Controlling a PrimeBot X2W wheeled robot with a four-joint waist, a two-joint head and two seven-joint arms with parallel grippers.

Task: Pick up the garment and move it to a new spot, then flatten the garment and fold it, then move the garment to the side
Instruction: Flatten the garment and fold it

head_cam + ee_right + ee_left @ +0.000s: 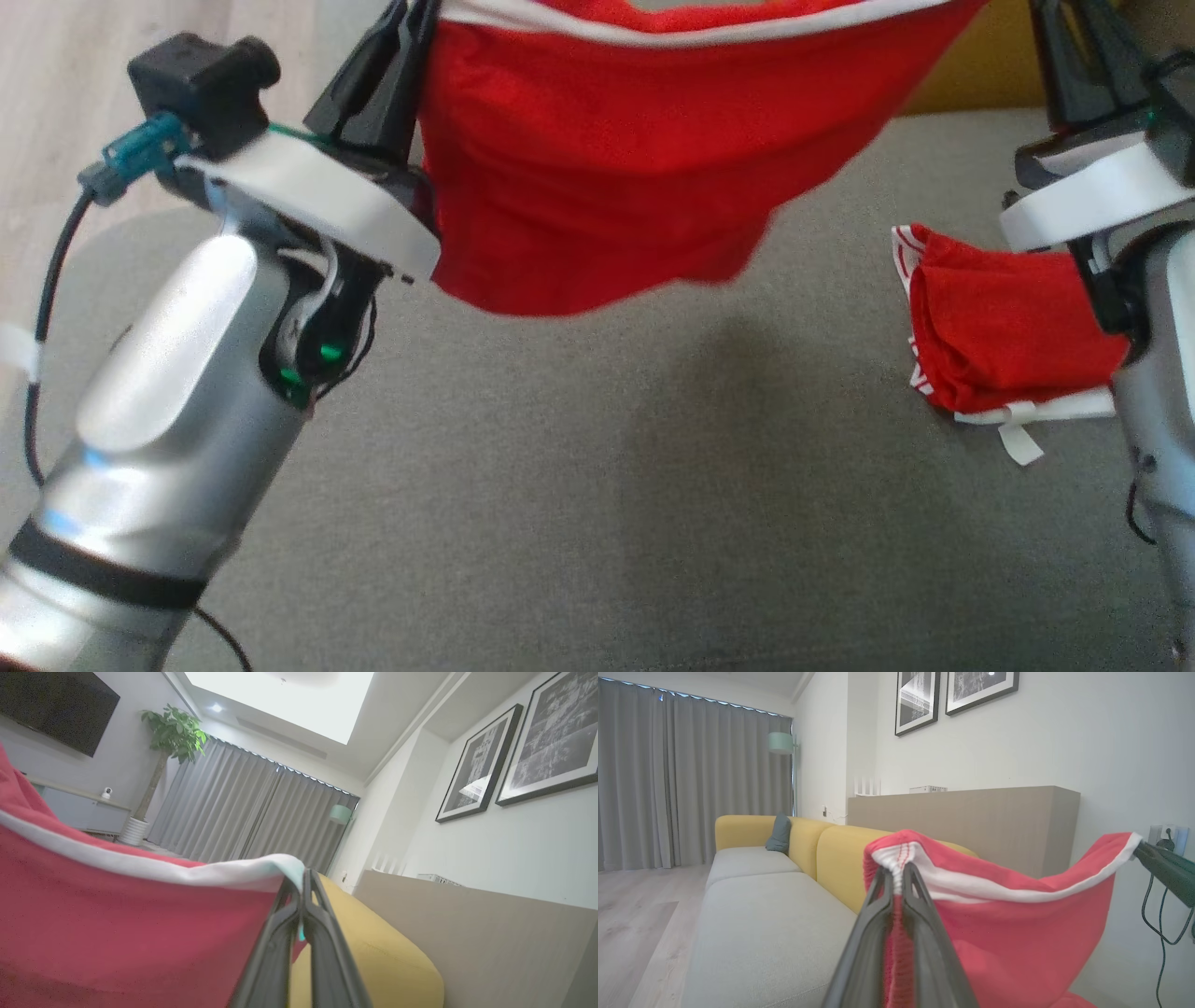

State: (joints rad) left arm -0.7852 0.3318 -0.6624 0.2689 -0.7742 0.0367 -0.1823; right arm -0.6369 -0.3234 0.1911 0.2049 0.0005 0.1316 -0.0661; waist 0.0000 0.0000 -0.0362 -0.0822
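The garment [607, 159] is red with a white waistband and hangs stretched in the air above the grey sofa seat [607, 504]. My left gripper [411, 23] is shut on its left waistband corner; the left wrist view shows the fingers [878, 905] pinching the gathered white band of the garment [1017, 924]. My right gripper [1074, 47] is shut on the opposite corner, and the right wrist view shows the band of the garment [117, 933] clamped at the gripper [303, 877]. The lower hem sags free, off the seat.
A second red garment [999, 327], folded with white trim, lies on the seat at the right beside my right forearm. The yellow backrest [836, 858] runs along the far side. Wood floor [56, 140] lies to the left. A low beige cabinet [994, 816] stands behind the sofa.
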